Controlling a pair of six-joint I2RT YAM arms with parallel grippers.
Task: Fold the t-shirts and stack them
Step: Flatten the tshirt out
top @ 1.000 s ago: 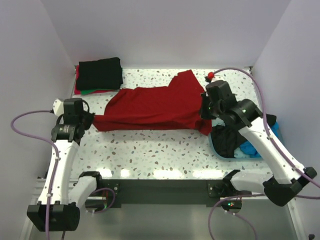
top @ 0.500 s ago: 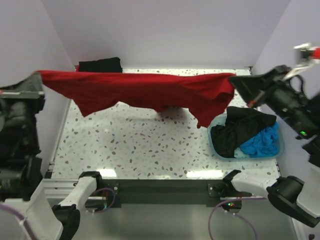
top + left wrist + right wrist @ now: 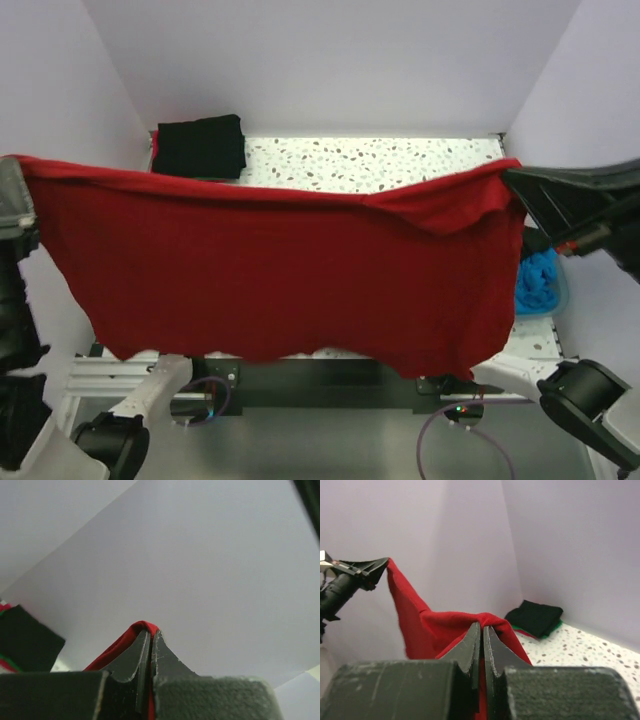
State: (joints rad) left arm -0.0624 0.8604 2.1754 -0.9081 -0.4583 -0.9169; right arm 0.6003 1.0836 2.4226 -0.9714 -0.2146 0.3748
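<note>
The dark red t-shirt (image 3: 280,270) hangs spread wide in the air between both arms, high above the table and close to the top camera. My left gripper (image 3: 18,172) is shut on its left corner; the red cloth (image 3: 117,647) wraps over the tips of that gripper (image 3: 151,634) in the left wrist view. My right gripper (image 3: 512,172) is shut on the right corner, with red cloth (image 3: 445,625) pinched between its closed jaws (image 3: 482,628). A folded stack with a black shirt on top (image 3: 200,146) lies at the back left, over green and red layers (image 3: 535,617).
The teal basin (image 3: 553,305) at the right holds a blue shirt (image 3: 537,280), mostly hidden behind the red shirt. The speckled table (image 3: 380,155) shows mainly at the back and in a patch at the front right. Lilac walls enclose the left, back and right.
Both arms have lifted the red shirt from the table and drawn it up and toward the camera, stretching it wide. It now covers most of the table and the basin.
</note>
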